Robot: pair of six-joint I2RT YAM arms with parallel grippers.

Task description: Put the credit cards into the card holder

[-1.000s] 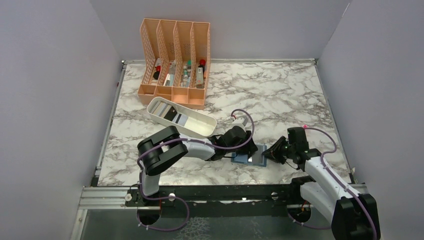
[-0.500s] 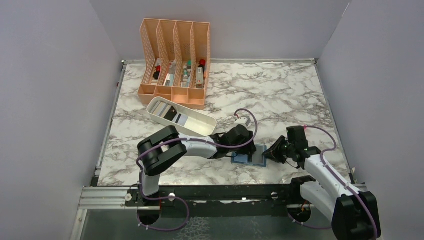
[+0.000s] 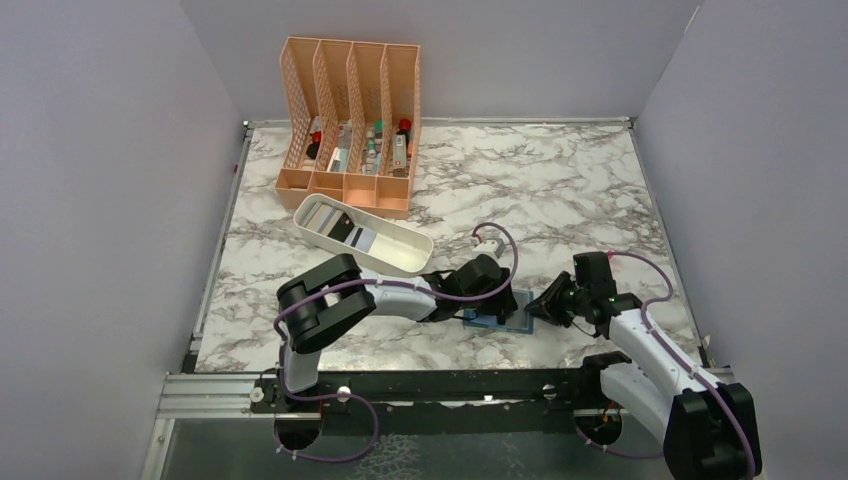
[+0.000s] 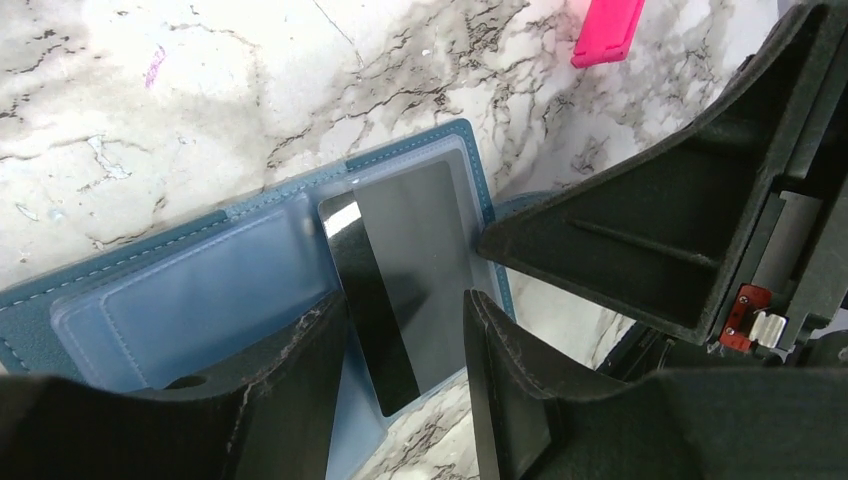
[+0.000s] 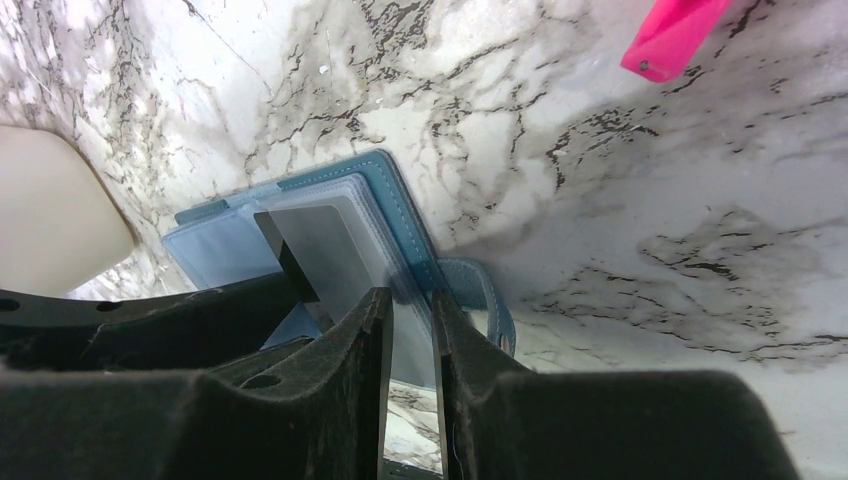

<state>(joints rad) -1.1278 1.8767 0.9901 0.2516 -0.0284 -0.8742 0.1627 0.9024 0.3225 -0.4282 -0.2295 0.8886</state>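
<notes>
The card holder [image 3: 497, 321] lies open on the marble between both arms, teal outside [image 5: 395, 190], pale blue slots inside [image 4: 200, 300]. One of the credit cards [image 4: 420, 250], grey with a black stripe, lies flat and askew on its right half [image 5: 330, 250]. My left gripper [image 4: 405, 300] is open and straddles the card's near end [image 3: 487, 308]. My right gripper [image 5: 408, 295] stands at the holder's right edge [image 3: 533, 308], jaws a narrow gap apart with that edge between them. One of its fingertips [image 4: 485, 240] meets the card's right edge. More cards [image 3: 340, 225] lie in the tray.
A long white tray [image 3: 405, 255] sits behind the left arm, its end [image 5: 50, 210] close to the holder. A peach mesh organizer [image 3: 350, 110] with small bottles stands at the back left. A pink tag [image 4: 608, 30] lies on the marble beyond the holder [image 5: 675, 35].
The left wrist has edged slightly to the right over the holder. The right arm, the holder and the card have hardly moved.
</notes>
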